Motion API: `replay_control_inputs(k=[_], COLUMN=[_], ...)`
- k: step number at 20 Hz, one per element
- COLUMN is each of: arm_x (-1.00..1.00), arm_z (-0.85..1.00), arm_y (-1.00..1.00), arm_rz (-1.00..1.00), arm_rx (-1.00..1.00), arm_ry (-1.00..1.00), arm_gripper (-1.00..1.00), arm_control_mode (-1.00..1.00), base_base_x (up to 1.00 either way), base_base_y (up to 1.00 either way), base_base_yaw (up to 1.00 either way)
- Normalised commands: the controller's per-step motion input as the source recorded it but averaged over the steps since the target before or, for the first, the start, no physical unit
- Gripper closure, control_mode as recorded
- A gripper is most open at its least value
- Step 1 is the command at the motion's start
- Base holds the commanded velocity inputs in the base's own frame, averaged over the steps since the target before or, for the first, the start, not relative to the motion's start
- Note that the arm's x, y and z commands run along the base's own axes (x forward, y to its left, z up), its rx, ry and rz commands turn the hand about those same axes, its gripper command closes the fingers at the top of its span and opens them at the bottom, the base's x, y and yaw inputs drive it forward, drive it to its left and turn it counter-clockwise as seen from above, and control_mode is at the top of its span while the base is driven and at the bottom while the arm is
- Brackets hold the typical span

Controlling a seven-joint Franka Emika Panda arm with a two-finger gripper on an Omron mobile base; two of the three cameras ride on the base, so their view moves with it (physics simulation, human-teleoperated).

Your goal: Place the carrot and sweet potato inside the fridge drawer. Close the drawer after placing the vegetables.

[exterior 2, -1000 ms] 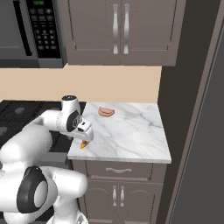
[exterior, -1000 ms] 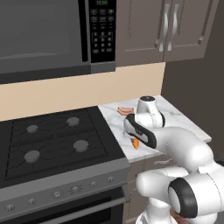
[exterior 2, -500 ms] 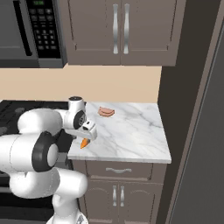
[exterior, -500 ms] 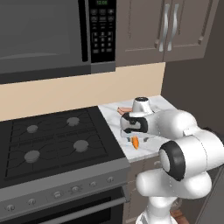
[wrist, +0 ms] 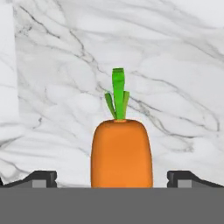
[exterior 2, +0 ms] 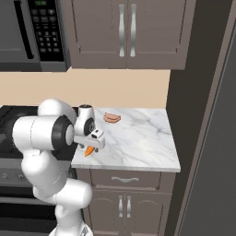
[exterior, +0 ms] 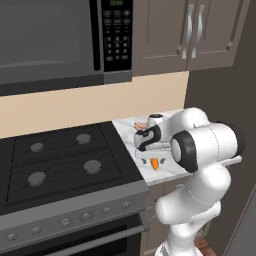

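The carrot lies on the marble counter near its front left corner, its green top pointing away from the hand. In the base views the carrot's orange tip pokes out from under the hand. My gripper is low over it and open, with one fingertip on each side of the carrot and not touching it. The gripper points down at the counter. The fridge drawer is out of view.
The pink-tan curved sweet potato lies at the back of the counter. The black stove adjoins the counter's left edge. A tall dark panel stands to the right. The microwave and cabinets hang above.
The arm has folded forward and the hand has dropped lower over the carrot. The carrot has stayed where it was, and the jaws have stayed wide.
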Motion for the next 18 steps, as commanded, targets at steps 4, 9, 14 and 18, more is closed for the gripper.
replay_control_inputs(k=[4,9,14,18], arm_x=[0.29,0.10,-0.36,-0.56], arm_z=[-0.37,-0.47,-0.13,0.62], arm_y=[0.00,0.01,0.00,0.02], arm_rz=[0.00,0.00,-0.02,-0.01], arm_rx=[0.00,-0.03,-0.01,0.00], arm_ry=[0.06,0.10,0.03,-0.16], arm_gripper=[-1.00,1.00,1.00,1.00], arm_control_mode=[-1.00,-1.00,-1.00,-1.00], base_base_x=[0.00,0.00,0.00,0.00], base_base_y=[0.00,0.00,0.00,0.00], base_base_yaw=[0.00,0.00,0.00,0.00])
